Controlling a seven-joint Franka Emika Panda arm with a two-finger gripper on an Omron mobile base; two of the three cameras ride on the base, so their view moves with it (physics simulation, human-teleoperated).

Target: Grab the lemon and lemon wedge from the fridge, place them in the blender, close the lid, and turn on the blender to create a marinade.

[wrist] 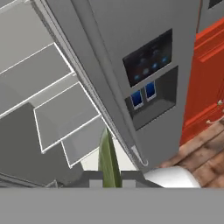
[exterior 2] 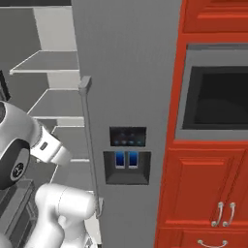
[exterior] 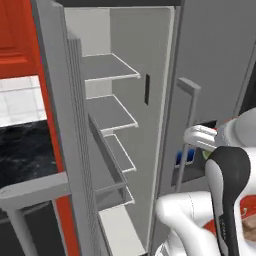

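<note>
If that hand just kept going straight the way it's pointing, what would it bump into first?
Probably the fridge. In the hand view the hand points at the edge of the closed right door, with the open compartment's shelves just to the side. Depth is hard to judge, so it could slip past onto a shelf.

The tall grey fridge [exterior: 150, 75] runs off the top and bottom of the left base view, so its lowest shelves can't be seen whole. The white arm with dark joints [exterior: 220, 165] covers part of the fridge's closed right door and the small blue dispenser panel [exterior: 184, 158]. In the hand view, a blurry green sliver [wrist: 108, 162] below the fridge shelves is too unclear to name.
</note>
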